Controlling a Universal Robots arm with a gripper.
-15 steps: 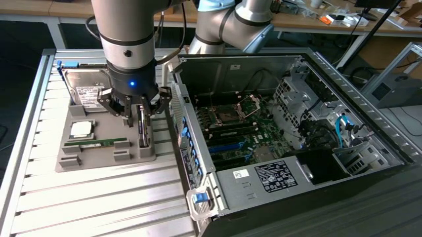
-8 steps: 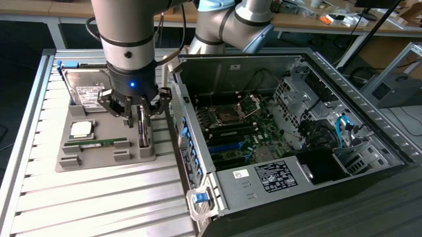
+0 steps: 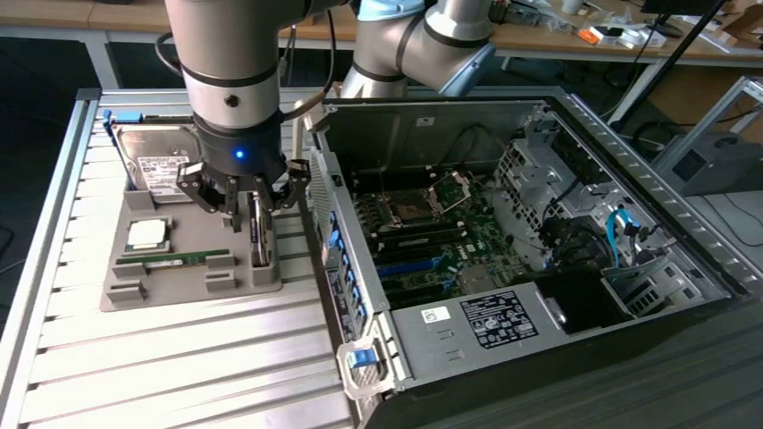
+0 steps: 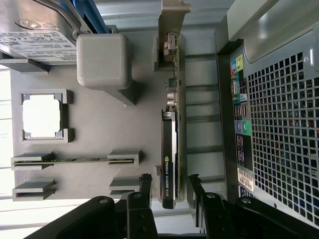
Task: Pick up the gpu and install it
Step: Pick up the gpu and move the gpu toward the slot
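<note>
Gpu (image 4: pixel 172 149) stands on edge in slot of grey holder tray (image 4: pixel 94 134) on bench (image 3: pixel 179 357), beside open PC case (image 3: pixel 412 344). Pick-up step in hand: gripper (image 4: pixel 168 178) straddles card, fingers (image 4: pixel 145 185) spread either side, seemingly clear. Grip calls for square squeeze on flat faces. Black Nvidia-labelled cooler, thin green board edge.

The black cooler edge of the thin green gpu card (image 4: pixel 169 164) bears white lettering reading "NVIDIA QUADRO"; other labels are illegible.
</note>
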